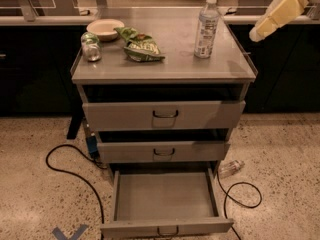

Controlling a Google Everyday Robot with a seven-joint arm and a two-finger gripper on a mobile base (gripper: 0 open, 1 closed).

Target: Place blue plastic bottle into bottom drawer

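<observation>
Blue plastic bottle point(206, 26) stands upright on the cabinet's top surface point(170, 66), right-rear part, white cap up, label facing the camera. Gripper point(260, 30) hangs in the air at upper right of the view, beyond the cabinet's right edge, tip angled down & to the left, toward the bottle. Bottle is left of the gripper tip and apart from it, w/ a clear gap between them, no contact. The tip is at abt the height of the bottle's mid body in the view. Whether the gripper is open or closed: can't tell, it shows as one pale yellow tapered shape. Nothing seen held in it.

Bottom drawer point(162, 196) is pulled far out toward the camera, bare grey floor showing, small dark wire handle point(167, 231) on its low front. It sits well below the bottle and the gripper. Middle drawer point(162, 152) and top drawer point(165, 115) are above it, each w/ a handle at centre.

Other things on the surface: pale bowl point(105, 28) at left rear, short silvery can point(90, 46) w/ green top just in front-left of the bowl, green snack bag point(140, 45) beside them toward the middle. All are well left of the bottle.

On the speckled floor: small clear crushed bottle point(231, 167) lying right of the cabinet base, black cable point(65, 164) looping at left and another loop at right, blue tape mark point(67, 232) at lower left.
</observation>
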